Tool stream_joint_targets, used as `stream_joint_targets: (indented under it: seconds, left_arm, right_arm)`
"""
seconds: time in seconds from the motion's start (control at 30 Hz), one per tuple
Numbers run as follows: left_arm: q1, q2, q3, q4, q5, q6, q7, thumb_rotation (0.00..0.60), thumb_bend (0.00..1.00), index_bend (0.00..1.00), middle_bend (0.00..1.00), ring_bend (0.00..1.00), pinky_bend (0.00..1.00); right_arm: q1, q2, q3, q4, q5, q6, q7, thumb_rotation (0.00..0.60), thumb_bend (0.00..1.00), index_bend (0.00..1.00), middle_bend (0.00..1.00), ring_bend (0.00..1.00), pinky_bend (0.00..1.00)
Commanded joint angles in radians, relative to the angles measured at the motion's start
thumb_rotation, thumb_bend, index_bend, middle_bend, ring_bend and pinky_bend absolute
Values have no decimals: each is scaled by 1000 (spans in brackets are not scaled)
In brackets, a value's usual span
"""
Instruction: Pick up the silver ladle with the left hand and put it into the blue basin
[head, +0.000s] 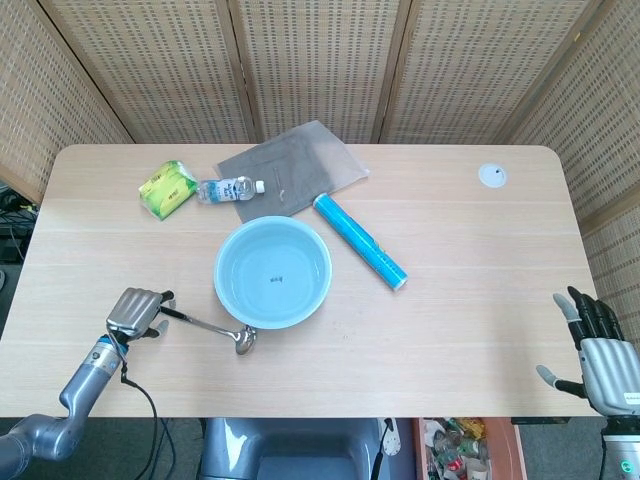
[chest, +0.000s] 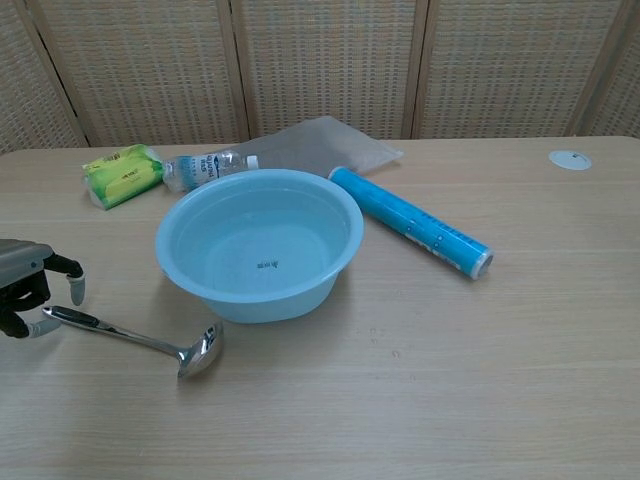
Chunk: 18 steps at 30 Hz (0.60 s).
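The silver ladle (head: 205, 326) (chest: 130, 335) lies flat on the table, its bowl toward the front and its black-tipped handle pointing left. Just behind it stands the blue basin (head: 290, 255) (chest: 258, 240), with nothing in it. My left hand (head: 135, 310) (chest: 25, 290) hovers over the handle's end, thumb on the near side and fingers on the far side, still apart. Far off at the table's front right corner, my right hand (head: 600, 350) hovers with its fingers spread and holds nothing.
A blue roll (head: 360, 242) (chest: 410, 222) lies to the right of the basin. Behind the basin are a small water bottle (head: 230, 189), a green packet (head: 167, 189) and a grey plastic bag. A white disc (head: 491, 176) sits at the far right.
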Motion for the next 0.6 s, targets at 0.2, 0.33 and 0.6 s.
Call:
stream_joint_targets:
  seconds: [0.2, 0.33, 0.6]
  left_arm:
    - [-2, -42, 9, 49, 7, 13, -8, 600, 371, 443, 941, 908, 966]
    - [-5, -52, 10, 59, 12, 14, -28, 600, 371, 453, 941, 908, 967]
    - [-9, -79, 16, 93, 19, 20, -38, 600, 371, 456, 941, 908, 966]
  right_arm:
    - [3, 7, -4, 1, -1, -7, 17, 600, 0, 0, 0, 0, 0]
    - [5, 11, -5, -1, 0, -13, 19, 600, 0, 0, 0, 0, 0]
    - [5, 11, -6, 1, -2, -11, 32, 600, 0, 0, 0, 0, 0]
